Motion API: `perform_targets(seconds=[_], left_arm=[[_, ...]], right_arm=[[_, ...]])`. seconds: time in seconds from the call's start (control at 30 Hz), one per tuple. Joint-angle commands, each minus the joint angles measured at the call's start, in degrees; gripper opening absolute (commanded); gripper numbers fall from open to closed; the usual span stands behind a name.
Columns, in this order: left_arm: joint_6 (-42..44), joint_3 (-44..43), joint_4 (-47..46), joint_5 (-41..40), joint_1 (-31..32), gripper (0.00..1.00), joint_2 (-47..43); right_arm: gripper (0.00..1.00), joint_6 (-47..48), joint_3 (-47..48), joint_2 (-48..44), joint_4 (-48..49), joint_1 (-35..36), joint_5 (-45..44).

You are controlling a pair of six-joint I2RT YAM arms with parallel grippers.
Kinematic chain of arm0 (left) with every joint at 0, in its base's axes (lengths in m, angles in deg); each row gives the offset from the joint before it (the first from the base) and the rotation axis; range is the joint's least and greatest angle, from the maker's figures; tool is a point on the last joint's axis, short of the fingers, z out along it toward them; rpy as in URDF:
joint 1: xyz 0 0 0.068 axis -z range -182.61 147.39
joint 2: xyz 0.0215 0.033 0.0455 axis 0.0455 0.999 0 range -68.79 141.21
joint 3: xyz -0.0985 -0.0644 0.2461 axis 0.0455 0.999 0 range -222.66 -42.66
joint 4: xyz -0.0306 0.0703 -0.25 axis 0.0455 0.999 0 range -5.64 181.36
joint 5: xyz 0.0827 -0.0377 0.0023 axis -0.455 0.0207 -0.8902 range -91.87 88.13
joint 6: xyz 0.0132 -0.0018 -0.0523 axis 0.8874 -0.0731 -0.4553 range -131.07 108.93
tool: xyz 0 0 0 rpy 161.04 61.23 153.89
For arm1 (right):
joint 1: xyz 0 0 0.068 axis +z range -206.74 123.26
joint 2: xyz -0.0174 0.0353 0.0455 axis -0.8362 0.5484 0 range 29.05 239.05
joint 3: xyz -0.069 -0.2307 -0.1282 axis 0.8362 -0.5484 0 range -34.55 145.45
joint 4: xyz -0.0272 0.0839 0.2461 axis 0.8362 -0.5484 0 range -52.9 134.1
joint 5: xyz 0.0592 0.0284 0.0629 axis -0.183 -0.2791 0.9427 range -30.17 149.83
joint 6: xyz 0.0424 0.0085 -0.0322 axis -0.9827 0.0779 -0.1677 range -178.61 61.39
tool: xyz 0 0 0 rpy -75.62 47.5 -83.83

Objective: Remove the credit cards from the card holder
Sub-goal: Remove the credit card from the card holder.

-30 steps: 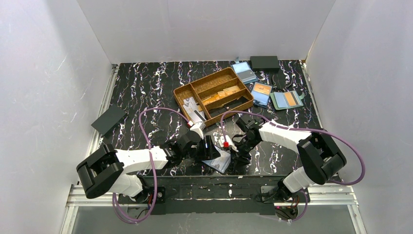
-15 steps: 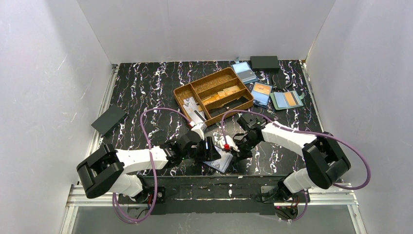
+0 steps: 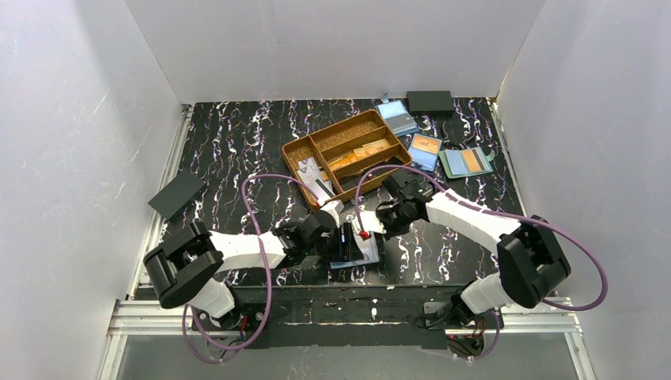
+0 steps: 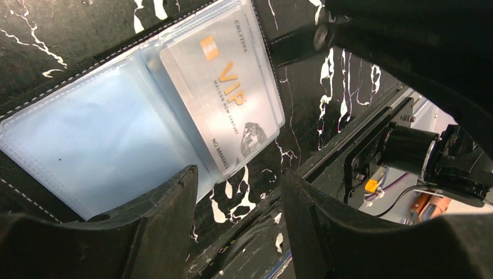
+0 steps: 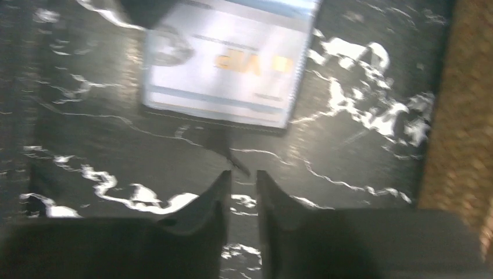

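A robotics lab test cell: plain white panel walls [image 3: 71, 142] enclose a black, white-veined marble-patterned desk [image 3: 237, 142], with an aluminium mounting rail [image 3: 348, 317] along its near edge.

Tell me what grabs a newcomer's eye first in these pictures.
Both grippers meet over the open black bifold card holder near the table's front edge. In its clear blue sleeve lies a pale silver VIP credit card, beyond the open left gripper fingertips. Behind stands a brown compartmented tray holding orange-tan cards.
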Motion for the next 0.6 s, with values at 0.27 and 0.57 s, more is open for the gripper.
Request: perform_targets(seconds=[0.27,0.57], left_arm=[[-5.3,-2.4,-0.5,-2.8,0.2,0.53,0.1],[-10.4,1.4,-1.8,-9.8,0.2,0.52,-4.3]], right_arm=[[0.66,-30.9,-3.2,-13.2,11.7,-2.7,3.7],[0.33,-65.0,-9.6,-8.3,27.8,-8.8,23.3]])
